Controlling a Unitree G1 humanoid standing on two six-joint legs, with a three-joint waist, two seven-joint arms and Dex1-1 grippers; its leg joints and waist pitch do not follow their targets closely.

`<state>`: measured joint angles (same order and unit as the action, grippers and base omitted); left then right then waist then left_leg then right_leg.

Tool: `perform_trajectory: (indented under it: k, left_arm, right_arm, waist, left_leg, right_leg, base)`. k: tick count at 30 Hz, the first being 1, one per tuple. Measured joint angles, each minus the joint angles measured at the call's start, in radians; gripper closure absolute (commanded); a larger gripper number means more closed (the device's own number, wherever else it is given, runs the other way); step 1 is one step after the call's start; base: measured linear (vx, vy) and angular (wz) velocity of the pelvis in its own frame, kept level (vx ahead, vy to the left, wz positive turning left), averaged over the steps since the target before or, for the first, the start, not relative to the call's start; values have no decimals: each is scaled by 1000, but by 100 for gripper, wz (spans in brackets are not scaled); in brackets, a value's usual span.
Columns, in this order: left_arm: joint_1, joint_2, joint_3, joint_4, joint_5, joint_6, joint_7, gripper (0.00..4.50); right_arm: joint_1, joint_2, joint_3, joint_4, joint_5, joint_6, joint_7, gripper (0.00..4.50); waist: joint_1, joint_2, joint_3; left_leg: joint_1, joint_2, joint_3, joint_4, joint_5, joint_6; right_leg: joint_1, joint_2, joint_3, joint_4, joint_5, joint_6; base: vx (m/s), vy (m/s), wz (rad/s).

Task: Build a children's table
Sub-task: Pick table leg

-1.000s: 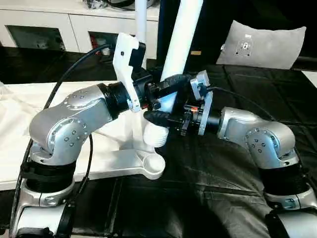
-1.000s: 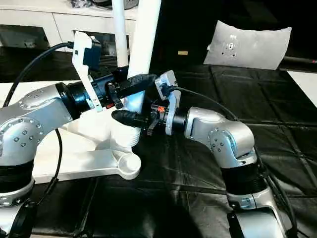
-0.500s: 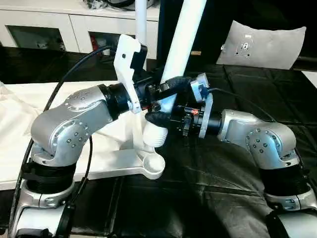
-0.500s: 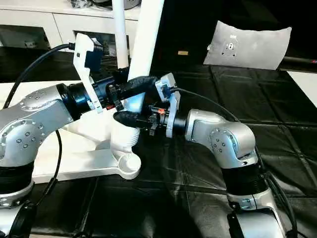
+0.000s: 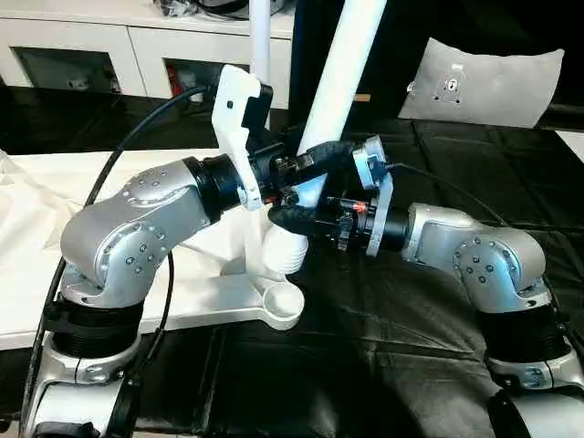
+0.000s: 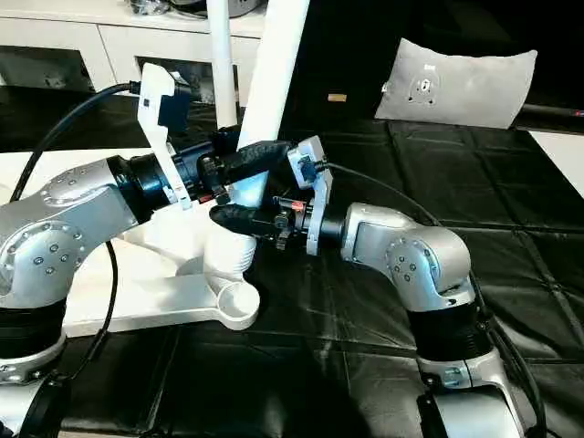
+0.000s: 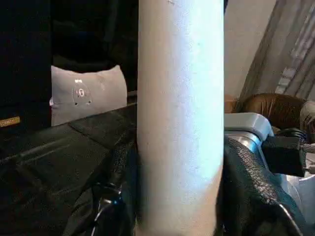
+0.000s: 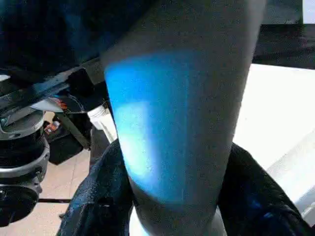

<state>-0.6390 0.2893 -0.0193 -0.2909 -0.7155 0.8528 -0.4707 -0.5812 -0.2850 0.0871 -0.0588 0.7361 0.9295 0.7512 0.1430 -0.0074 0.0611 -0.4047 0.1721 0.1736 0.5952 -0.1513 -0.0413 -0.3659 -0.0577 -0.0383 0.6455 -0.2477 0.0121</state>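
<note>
The white table top (image 5: 205,294) lies upside down on the workbench at my left. A long white leg (image 5: 342,64) rises near its round corner socket (image 5: 283,299), leaning right, with its ribbed lower end just above that socket. My left gripper (image 5: 308,164) reaches in from the left and is shut on the leg low down. In the left wrist view the leg (image 7: 179,123) sits between the black fingers (image 7: 256,196). My right gripper (image 5: 306,193) comes from the right, shut on the same leg (image 8: 182,123) just below, fingers (image 8: 98,196) on both sides. A second leg (image 5: 259,27) stands upright behind.
The black mat-covered workbench (image 5: 411,347) stretches to the right and front. A grey pillow (image 5: 493,82) lies at the back right. White cabinets (image 5: 109,46) line the back. A white cloth (image 5: 18,192) lies at the far left.
My right gripper's fingers have closed in onto the leg. The leg's top has leaned slightly further right. My left gripper has kept its hold.
</note>
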Motion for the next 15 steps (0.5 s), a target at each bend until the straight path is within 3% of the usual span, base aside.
perform_trajectory:
  k: [2,5,8,10,15]
  left_arm:
    - [6,-37,35,1,-35,11,19,194]
    - [5,-81,74,-10,-115,13,21,192]
    - [6,-89,77,-23,-127,12,23,153]
    - [12,-103,78,-34,-134,5,26,151]
    - [15,-206,113,-45,-177,-23,80,107]
  right_arm:
    - [0,0,-7,-9,3,-2,3,257]
    - [3,9,9,-14,7,-3,18,258]
    - [14,9,19,-16,5,-5,20,259]
    - [21,9,21,-15,0,-5,20,259]
    - [29,10,21,-15,-13,-17,15,260]
  waist:
    - [0,0,0]
    - [0,0,0]
    - [0,0,0]
    - [1,0,0]
    - [2,-1,0]
  left_leg:
    - [0,0,0,0,0,0]
    - [0,0,0,0,0,0]
    - [0,0,0,0,0,0]
    - [0,0,0,1,0,0]
    - [0,0,0,1,0,0]
  right_leg:
    - [0,0,0,0,0,0]
    - [0,0,0,0,0,0]
    - [0,0,0,0,0,0]
    - [0,0,0,0,0,0]
    - [1,0,0,0,0,-1]
  base:
    - [0,0,0]
    - [0,0,0]
    - [0,0,0]
    - [0,0,0]
    - [0,0,0]
